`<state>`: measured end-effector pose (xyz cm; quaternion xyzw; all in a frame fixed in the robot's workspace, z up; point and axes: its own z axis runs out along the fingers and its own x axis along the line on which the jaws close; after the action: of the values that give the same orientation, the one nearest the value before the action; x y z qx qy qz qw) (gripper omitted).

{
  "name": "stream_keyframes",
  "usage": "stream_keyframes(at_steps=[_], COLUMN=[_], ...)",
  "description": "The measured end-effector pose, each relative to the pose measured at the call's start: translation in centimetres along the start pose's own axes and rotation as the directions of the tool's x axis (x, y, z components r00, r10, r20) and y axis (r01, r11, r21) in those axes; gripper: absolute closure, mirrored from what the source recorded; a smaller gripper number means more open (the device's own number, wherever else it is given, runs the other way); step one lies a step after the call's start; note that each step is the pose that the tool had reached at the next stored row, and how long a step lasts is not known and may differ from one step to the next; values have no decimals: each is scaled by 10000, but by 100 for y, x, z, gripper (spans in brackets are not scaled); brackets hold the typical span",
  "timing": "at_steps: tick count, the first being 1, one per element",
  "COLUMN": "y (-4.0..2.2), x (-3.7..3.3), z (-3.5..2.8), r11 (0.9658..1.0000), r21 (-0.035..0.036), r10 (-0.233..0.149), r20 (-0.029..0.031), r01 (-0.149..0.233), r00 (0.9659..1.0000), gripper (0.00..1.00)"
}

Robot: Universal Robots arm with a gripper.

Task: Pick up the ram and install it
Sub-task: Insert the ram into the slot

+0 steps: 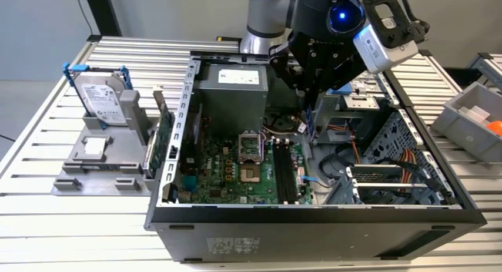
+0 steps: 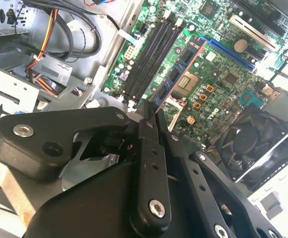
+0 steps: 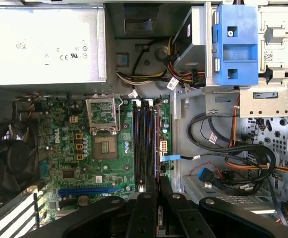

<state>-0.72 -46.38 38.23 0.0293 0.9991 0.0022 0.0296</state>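
Gripper [image 1: 310, 98] clamped on the ram [image 2: 181, 72], over the open case [image 1: 314, 231].
The ram hangs above the board [image 3: 79, 148], unseated. In the first wrist view it shows edge-on, its long axis in line with the black slots [image 3: 144, 144]. Room is narrow, with cables [image 3: 233, 163] and the drive cage [image 1: 392, 184] on one side and the socket [image 3: 104, 144] on the other.

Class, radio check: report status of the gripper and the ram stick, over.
Gripper shut on slim dark ram stick. Stick held over black memory slots, not seated. Blue-tabbed cable end lies beside slots.
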Motion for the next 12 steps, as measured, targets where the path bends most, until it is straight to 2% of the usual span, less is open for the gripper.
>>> stream_keyframes(at_steps=[6,12], y=[0,0], x=[0,-1], z=[1,3], r11=[10000,9994], r21=[2,20], r10=[36,334], r20=[0,3], r01=[-36,-334], r00=[10000,9994], gripper=[100,100])
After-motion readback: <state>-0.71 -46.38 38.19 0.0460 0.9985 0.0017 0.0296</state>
